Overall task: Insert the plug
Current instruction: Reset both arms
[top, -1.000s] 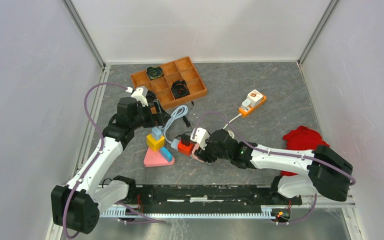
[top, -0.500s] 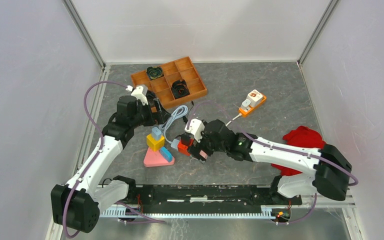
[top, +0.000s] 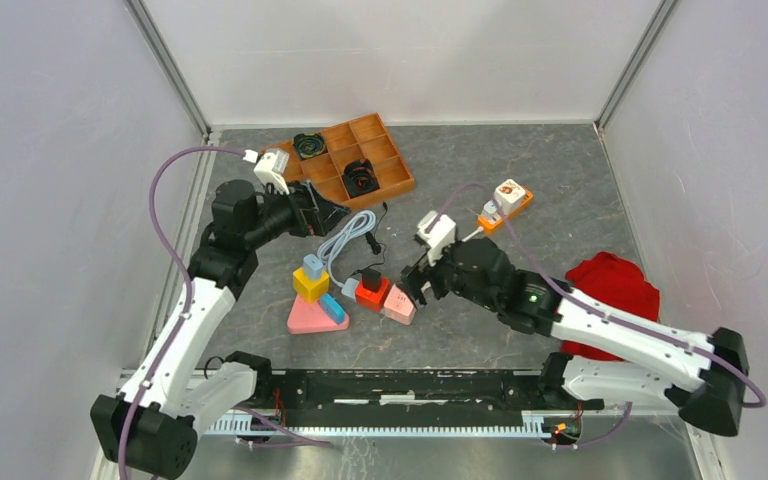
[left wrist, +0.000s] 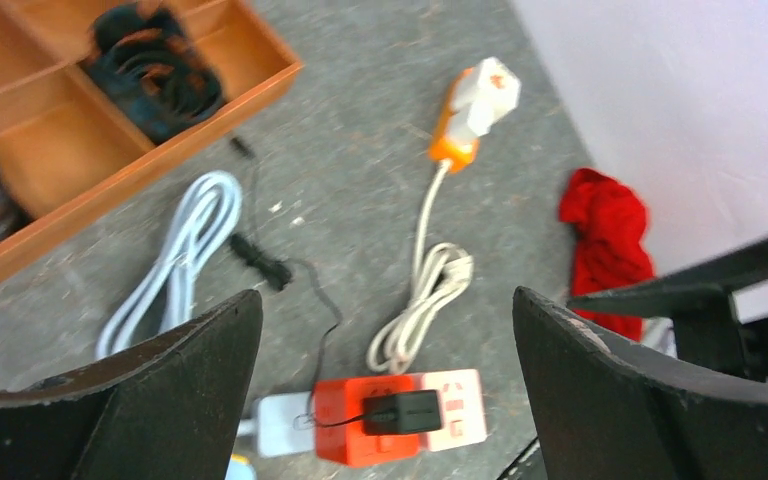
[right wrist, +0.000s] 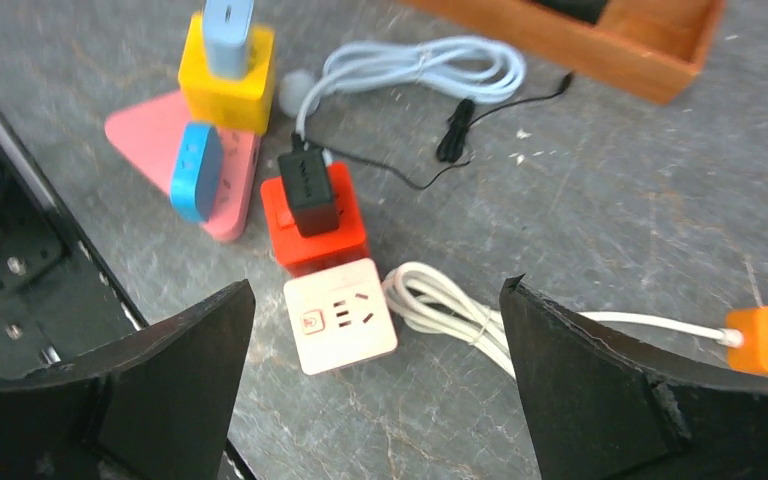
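Note:
The black plug (top: 371, 277) sits seated in the top of the red socket cube (top: 370, 294), its thin black cord trailing away behind it. A pale pink socket cube (top: 399, 303) adjoins the red one. My right gripper (top: 413, 284) hovers open just right of the cubes, touching nothing. In the right wrist view the plug (right wrist: 307, 178) and the pink cube (right wrist: 340, 315) lie ahead of the wide jaws of my right gripper (right wrist: 377, 283). My left gripper (top: 328, 214) is open, raised behind the cubes. Its view shows the plug (left wrist: 401, 411) in the red cube (left wrist: 340, 430) below my left gripper (left wrist: 385, 300).
A wooden tray (top: 400, 186) with black items stands at the back. An orange power strip (top: 505, 208) lies to the right, its white cord (right wrist: 440, 305) coiled by the cubes. A red cloth (top: 615, 285), a white cable (top: 350, 235) and a block stack (top: 311, 285) are nearby.
My right gripper has opened and lifted away from the socket cubes. My left arm has lifted and pulled back toward the tray. The plug stays in the red cube.

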